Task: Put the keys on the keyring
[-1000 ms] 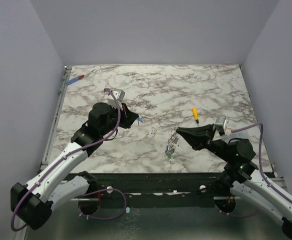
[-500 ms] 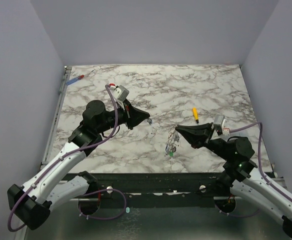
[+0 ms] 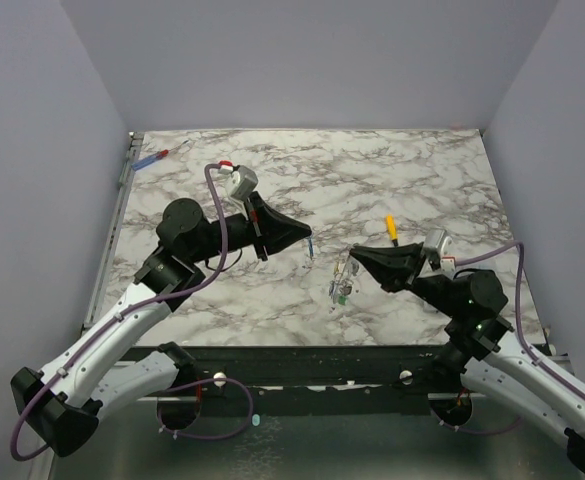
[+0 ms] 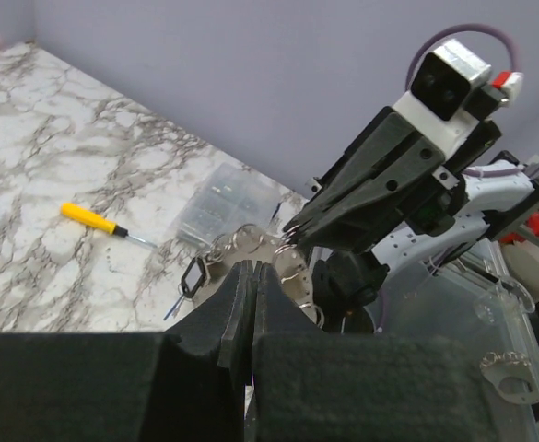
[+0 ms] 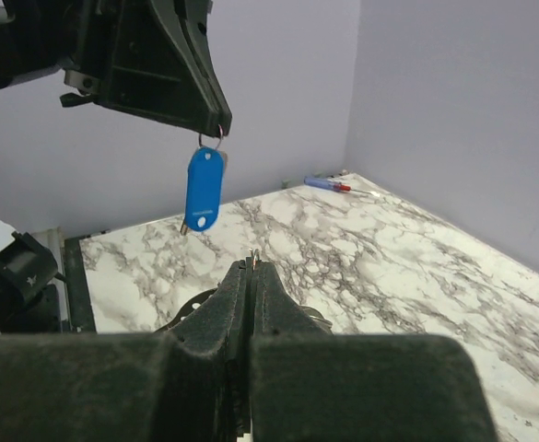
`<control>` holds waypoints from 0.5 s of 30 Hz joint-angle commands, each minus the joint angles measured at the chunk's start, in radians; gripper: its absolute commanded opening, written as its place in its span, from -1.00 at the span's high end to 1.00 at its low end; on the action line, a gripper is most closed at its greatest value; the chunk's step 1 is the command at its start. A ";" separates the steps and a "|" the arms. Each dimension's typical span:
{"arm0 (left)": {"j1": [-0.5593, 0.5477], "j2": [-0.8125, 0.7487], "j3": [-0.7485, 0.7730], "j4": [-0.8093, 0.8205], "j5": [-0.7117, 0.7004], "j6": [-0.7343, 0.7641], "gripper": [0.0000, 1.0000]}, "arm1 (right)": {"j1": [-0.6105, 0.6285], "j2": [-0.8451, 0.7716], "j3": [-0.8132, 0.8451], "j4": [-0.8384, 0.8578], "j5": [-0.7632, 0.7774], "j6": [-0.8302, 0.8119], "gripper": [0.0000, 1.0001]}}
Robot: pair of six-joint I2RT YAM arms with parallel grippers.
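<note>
Seen from above, a marbled worktop point(image 3: 422, 180) carries two robot arms reaching toward each other near its middle. The left claw point(image 3: 309, 238) is pinched tight on a blue-tagged key point(image 3: 310, 249), which hangs from its tip above the marble. Just to the right, close but apart, the right claw point(image 3: 353, 258) is pinched tight on the keyring point(image 3: 346, 272). A small bunch of keys point(image 3: 341, 292) dangles below the ring; whether its lower end touches the worktop cannot be told. A yellow-handled screwdriver point(image 3: 392, 230) lies just beyond the right claw, and a blue-and-red screwdriver point(image 3: 152, 158) lies at the far left corner. From the left wrist, the left claw point(image 4: 251, 273) shows its two dark fingers pressed together. Past them the right claw point(image 4: 292, 238) points in with its jaws closed, wire loops of the keyring point(image 4: 240, 239) at its tip and a black-tagged key point(image 4: 193, 274) below. Behind lie a clear plastic box point(image 4: 228, 195) and the yellow-handled screwdriver point(image 4: 94, 219). From the right wrist, the right claw point(image 5: 251, 267) has its fingers closed, with a thin sliver of metal showing at the tips. Above it the left claw point(image 5: 218, 129) grips a small ring from which the blue-tagged key point(image 5: 203, 189) hangs straight down in the air. The blue-and-red screwdriver point(image 5: 335, 184) lies far back by the wall.
</note>
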 commanded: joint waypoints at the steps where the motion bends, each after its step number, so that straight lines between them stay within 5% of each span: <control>1: -0.027 0.019 0.063 0.047 0.069 -0.022 1.00 | 0.006 0.015 0.047 0.079 0.009 -0.042 0.99; 15: -0.087 0.079 0.092 0.055 0.086 -0.011 1.00 | 0.006 0.072 0.098 0.090 -0.023 -0.081 0.99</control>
